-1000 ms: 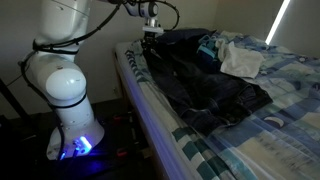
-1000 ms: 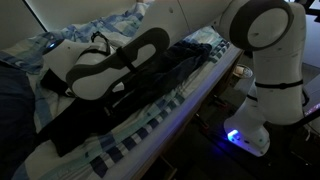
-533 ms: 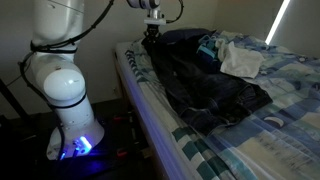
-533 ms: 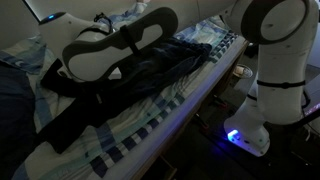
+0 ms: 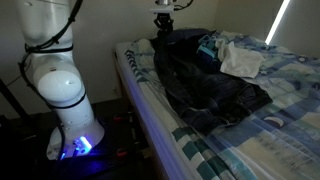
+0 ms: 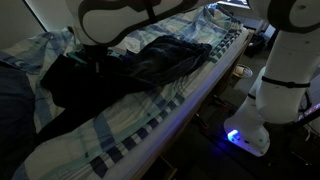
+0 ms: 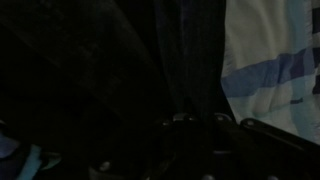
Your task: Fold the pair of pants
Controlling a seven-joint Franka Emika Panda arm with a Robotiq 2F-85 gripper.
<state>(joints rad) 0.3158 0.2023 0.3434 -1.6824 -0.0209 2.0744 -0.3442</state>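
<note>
the gripper [image 5: 162, 27] is seen closed above the far corner of the bed [image 5: 150, 110], and a dark end of the pants [image 5: 215, 90] appears to be pinched in it and drawn up off the sheet [image 5: 290, 85]. the grip itself is too dark to be confirmed in the wrist view, where only dark denim [image 7: 90, 70] is shown beside a strip of plaid.

the rest of the pants is left lying on the bed, below the jaws and stretched away from them. the long axis is run from the held end along the bed edge to the free end near the middle of the mattress. a white cloth [image 5: 240, 60] is lying just beside the pants, on the side away from the edge.

a fold is judged to call for the held end to be carried along that axis, over the lying part.

the arm [image 6: 110, 15] is reached out high over the bed from its base [image 5: 60, 85] beside it, with the wrist pointed down.
</note>
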